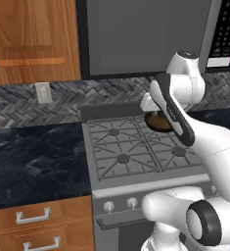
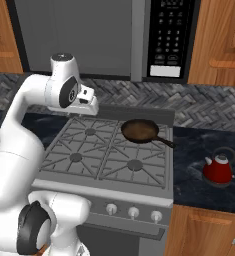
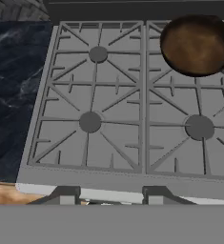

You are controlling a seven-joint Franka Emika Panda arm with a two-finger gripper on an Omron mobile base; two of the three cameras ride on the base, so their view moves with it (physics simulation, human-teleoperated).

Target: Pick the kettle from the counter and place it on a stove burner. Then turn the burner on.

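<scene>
The red kettle, with a silvery lid and dark arched handle, stands upright on the black counter to the right of the stove. My gripper hovers high over the stove's left half, far from the kettle. Its finger tips stand apart with nothing between them, so it is open. In the right base view the hand hangs above the stove's back left corner. Below it lie the front left stove burner, the back left one and the front right one, all bare.
A brown skillet sits on the back right burner, its handle pointing toward the kettle. Stove knobs line the front panel. A microwave hangs above. More black counter runs left of the stove over wooden drawers.
</scene>
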